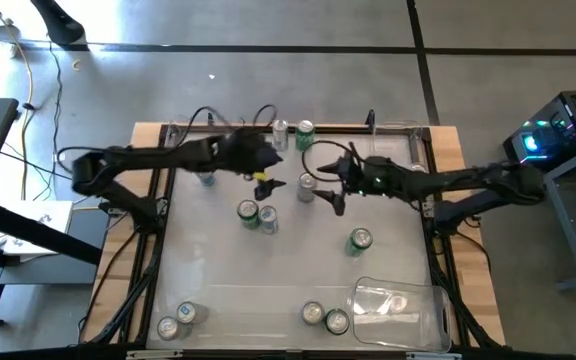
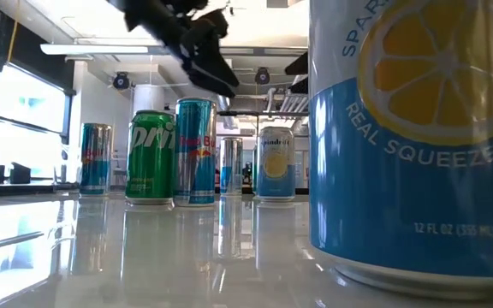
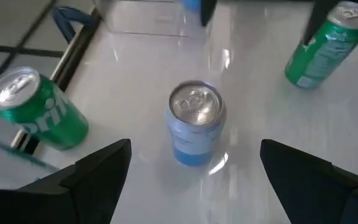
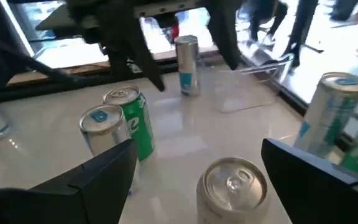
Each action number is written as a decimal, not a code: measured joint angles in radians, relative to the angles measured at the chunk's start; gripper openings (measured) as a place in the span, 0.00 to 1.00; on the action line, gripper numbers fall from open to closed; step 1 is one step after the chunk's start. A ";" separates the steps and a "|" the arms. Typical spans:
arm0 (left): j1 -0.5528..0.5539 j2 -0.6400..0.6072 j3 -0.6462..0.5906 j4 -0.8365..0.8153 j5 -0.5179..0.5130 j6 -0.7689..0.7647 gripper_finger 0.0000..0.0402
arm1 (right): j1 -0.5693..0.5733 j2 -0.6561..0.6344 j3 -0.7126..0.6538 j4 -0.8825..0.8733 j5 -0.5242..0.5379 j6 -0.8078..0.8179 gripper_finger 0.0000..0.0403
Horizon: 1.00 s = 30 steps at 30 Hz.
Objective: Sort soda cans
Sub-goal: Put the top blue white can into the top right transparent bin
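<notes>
Blue, with a silver top, the can (image 3: 194, 130) you want stands upright on the white table (image 1: 298, 275), centred between the left gripper's (image 1: 268, 183) wide-spread fingers (image 3: 89, 180) and touching neither. Bring the left gripper straight down so the fingers bracket the can's body below its rim, then close squarely; a slanted approach would likely tip it. Mind the two green Sprite cans (image 3: 39, 109) nearby, one on each side of your path.

Your right gripper (image 1: 333, 182) hovers just beside, near the table's middle, also spread wide and empty, with a silver-topped can (image 4: 234, 186) directly ahead between its fingers. Keep the two arms apart as you descend, since they sit close.

Other cans stand scattered: a green and blue pair (image 1: 256, 215) at the centre, a lone green one (image 1: 359, 240), and several along the near edge.

A clear plastic bin (image 1: 398, 312) lies at the near right corner and looks empty; a second clear bin (image 1: 398, 135) stands at the far right, and I cannot tell its contents
</notes>
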State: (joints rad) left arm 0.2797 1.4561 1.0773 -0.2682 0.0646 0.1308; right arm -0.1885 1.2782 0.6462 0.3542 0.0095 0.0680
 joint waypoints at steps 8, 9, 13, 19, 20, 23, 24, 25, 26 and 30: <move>-0.010 -0.163 -0.269 0.337 -0.053 -0.099 0.88 | -0.103 0.146 0.254 -0.301 -0.127 -0.191 0.85; -0.006 -0.168 -0.282 0.356 -0.055 -0.105 0.88 | -0.114 0.162 0.299 -0.364 -0.144 -0.219 0.85; 0.008 -0.178 -0.303 0.381 -0.055 -0.129 0.88 | -0.150 0.256 0.495 -0.656 -0.206 -0.308 0.85; 0.009 -0.178 -0.310 0.378 -0.056 -0.131 0.88 | -0.167 0.433 0.726 -1.003 -0.312 -0.414 0.85; 0.009 -0.178 -0.310 0.377 -0.056 -0.131 0.88 | -0.166 0.457 0.754 -1.032 -0.308 -0.434 0.85; 0.009 -0.178 -0.310 0.373 -0.055 -0.132 0.88 | -0.160 0.516 0.817 -1.078 -0.296 -0.445 0.85; 0.009 -0.178 -0.310 0.372 -0.055 -0.135 0.88 | -0.156 0.531 0.827 -1.077 -0.284 -0.443 0.85; 0.009 -0.178 -0.310 0.371 -0.055 -0.138 0.88 | -0.151 0.543 0.832 -1.081 -0.261 -0.444 0.85; 0.008 -0.178 -0.310 0.371 -0.055 -0.138 0.88 | -0.147 0.551 0.833 -1.082 -0.231 -0.449 0.85; 0.008 -0.177 -0.310 0.371 -0.055 -0.138 0.88 | -0.135 0.581 0.831 -1.096 -0.185 -0.486 0.85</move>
State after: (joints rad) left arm 0.2874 1.2789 0.7670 0.1028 0.0097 -0.0074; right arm -0.3231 1.8592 1.4769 -0.7422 -0.1755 -0.4181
